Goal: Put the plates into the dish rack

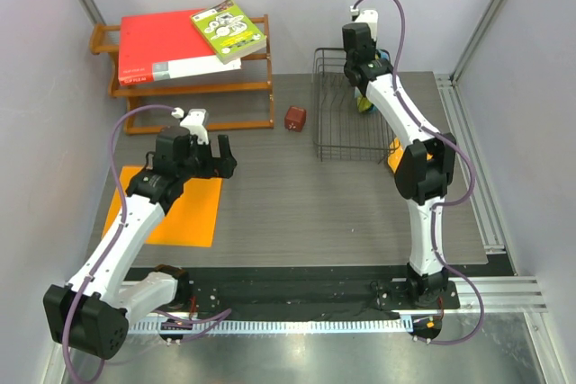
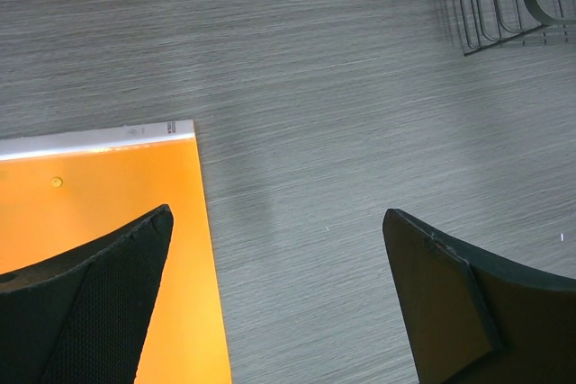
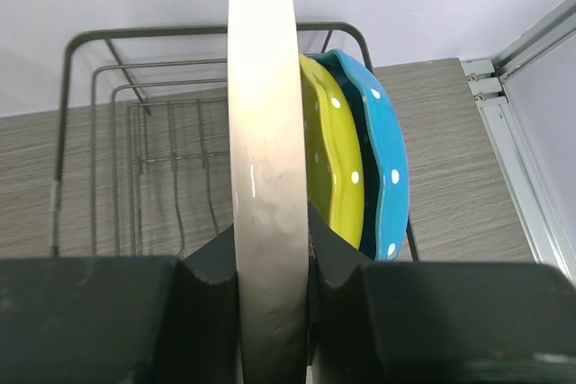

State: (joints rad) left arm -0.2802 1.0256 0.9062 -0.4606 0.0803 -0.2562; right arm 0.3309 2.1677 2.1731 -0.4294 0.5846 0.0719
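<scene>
Above the table (image 1: 297, 213), in the top external view, two arms are recorded. The left gripper (image 1: 221, 156) is held near one orange mat (image 1: 171, 209), and the right gripper (image 1: 364, 87) is positioned over the one dish rack (image 1: 342, 132).

In the left wrist view, both fingers are seen spread wide, with nothing between them.

In the right wrist view, three plates are counted. One cream plate (image 3: 265, 132) is clamped upright between the right fingers. One lime green plate (image 3: 335, 159) and one blue plate (image 3: 385, 150) are stood upright in the rack just beside it.
</scene>
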